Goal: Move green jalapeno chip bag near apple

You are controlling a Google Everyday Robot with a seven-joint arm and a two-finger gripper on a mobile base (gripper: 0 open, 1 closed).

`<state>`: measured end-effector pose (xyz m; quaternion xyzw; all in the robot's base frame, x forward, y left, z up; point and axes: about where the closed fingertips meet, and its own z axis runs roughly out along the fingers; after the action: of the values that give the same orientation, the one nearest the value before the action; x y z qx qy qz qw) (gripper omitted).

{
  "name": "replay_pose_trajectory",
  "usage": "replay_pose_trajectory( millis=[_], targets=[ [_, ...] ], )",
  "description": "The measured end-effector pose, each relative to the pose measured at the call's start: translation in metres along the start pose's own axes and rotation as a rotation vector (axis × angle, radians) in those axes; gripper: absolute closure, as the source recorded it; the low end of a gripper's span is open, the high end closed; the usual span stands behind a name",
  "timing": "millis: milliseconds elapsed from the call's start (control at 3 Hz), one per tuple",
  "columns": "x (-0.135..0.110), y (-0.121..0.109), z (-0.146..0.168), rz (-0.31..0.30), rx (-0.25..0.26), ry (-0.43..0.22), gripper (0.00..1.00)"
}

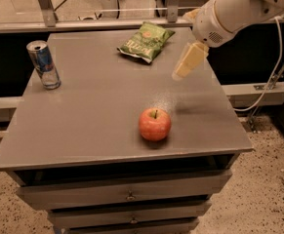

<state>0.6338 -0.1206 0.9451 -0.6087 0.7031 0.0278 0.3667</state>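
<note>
The green jalapeno chip bag lies flat at the far middle of the grey table, olive-green with white lettering. The red-orange apple stands upright near the table's front, right of centre. The gripper hangs from the white arm above the table's right side, to the right of the bag and behind the apple, apart from both. It holds nothing that I can see.
A blue-and-silver drink can stands at the table's left edge. Drawers sit under the tabletop. A railing and window run behind the table. A cable hangs at the right, over speckled floor.
</note>
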Motion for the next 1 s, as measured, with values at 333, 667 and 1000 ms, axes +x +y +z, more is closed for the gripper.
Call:
replay_pose_trajectory(
  millis=[333, 667, 1000],
  targets=[
    [-0.001, -0.008, 0.008, 0.008, 0.011, -0.025, 0.0],
    [-0.001, -0.009, 0.01, 0.024, 0.015, -0.027, 0.0],
    [0.002, -0.025, 0.027, 0.083, 0.064, -0.049, 0.0]
  ],
)
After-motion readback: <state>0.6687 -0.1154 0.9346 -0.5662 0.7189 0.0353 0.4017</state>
